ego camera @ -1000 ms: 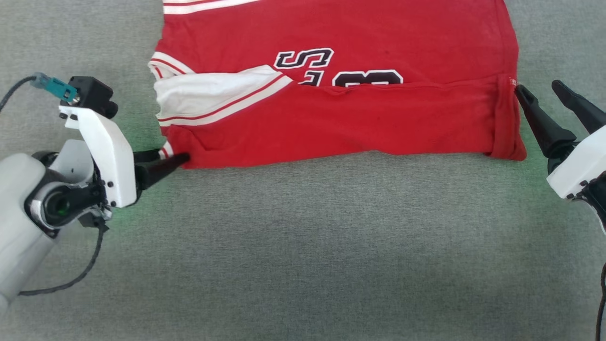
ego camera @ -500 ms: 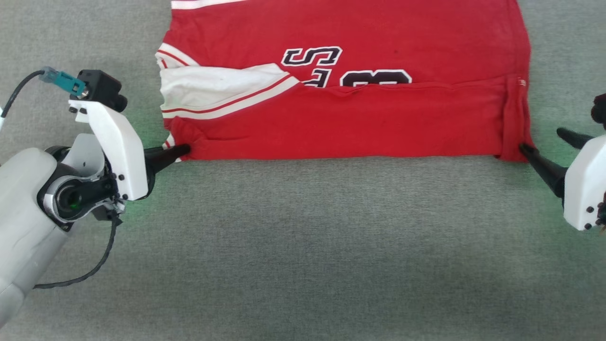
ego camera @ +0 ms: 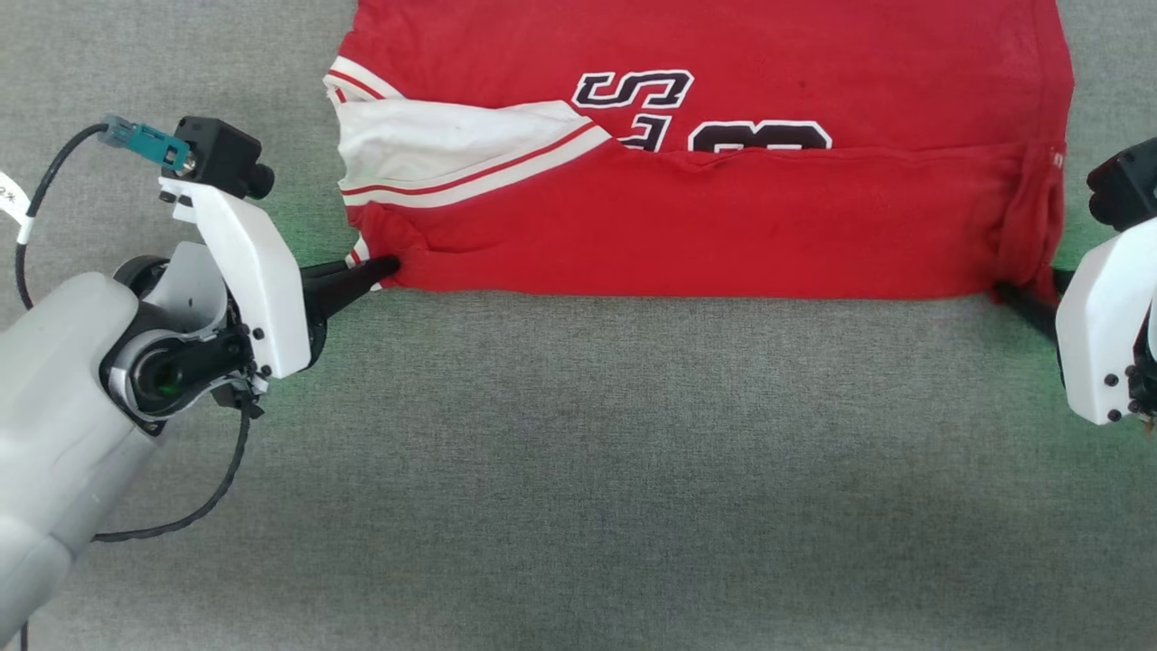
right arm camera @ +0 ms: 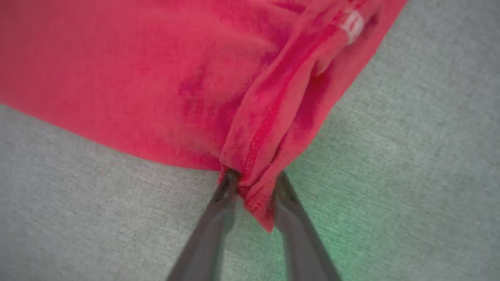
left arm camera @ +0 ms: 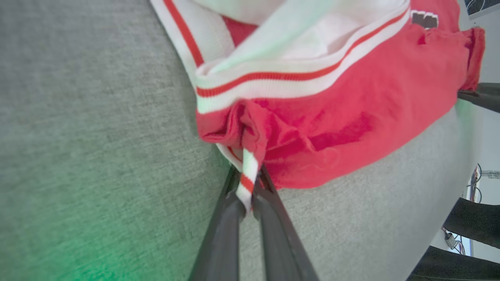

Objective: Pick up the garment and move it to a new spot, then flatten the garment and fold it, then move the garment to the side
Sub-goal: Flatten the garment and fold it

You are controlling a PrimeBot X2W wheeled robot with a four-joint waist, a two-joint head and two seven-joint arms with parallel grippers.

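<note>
Grey cloth surface (ego camera: 578, 470) | garment (ego camera: 705, 226) folded flat | left hand (ego camera: 384, 268) pinches striped corner | right hand (right arm camera: 254, 181) part-open astride other corner

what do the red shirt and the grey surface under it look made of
Garment: soft matte knit, probably cotton jersey, since it creases limply; striped trim seems ribbed. Surface: matte grey woven or felt-like cloth, going by its fine flecked grain.
</note>
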